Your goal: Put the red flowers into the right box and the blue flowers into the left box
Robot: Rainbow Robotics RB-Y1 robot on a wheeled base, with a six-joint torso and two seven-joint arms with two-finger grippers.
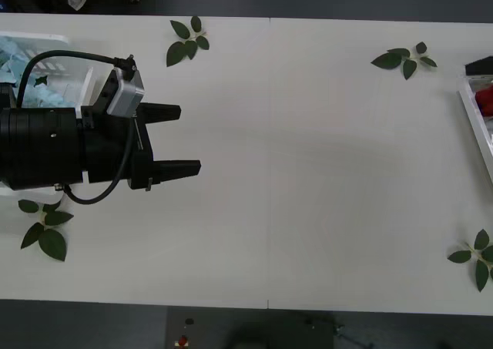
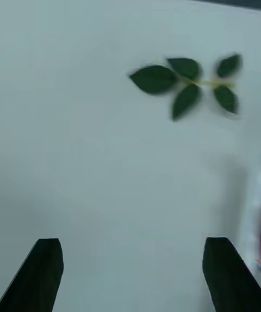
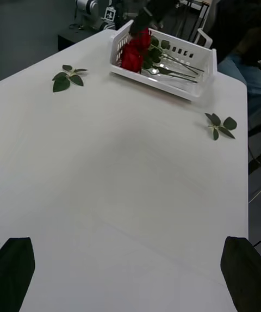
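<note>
Left gripper (image 1: pixel 173 139): fingers spread, empty, above the table's (image 1: pixel 308 210) left part, beside the left box.
Right gripper (image 2: pixel 133 274): fingers apart, empty, over bare tabletop near a leaf sprig (image 2: pixel 187 83).
Red flowers (image 3: pixel 135 53): lying in the right box (image 3: pixel 163 80) at the right edge.
Blue flowers (image 1: pixel 17 64): in the left box (image 1: pixel 46 41), far left corner.
</note>
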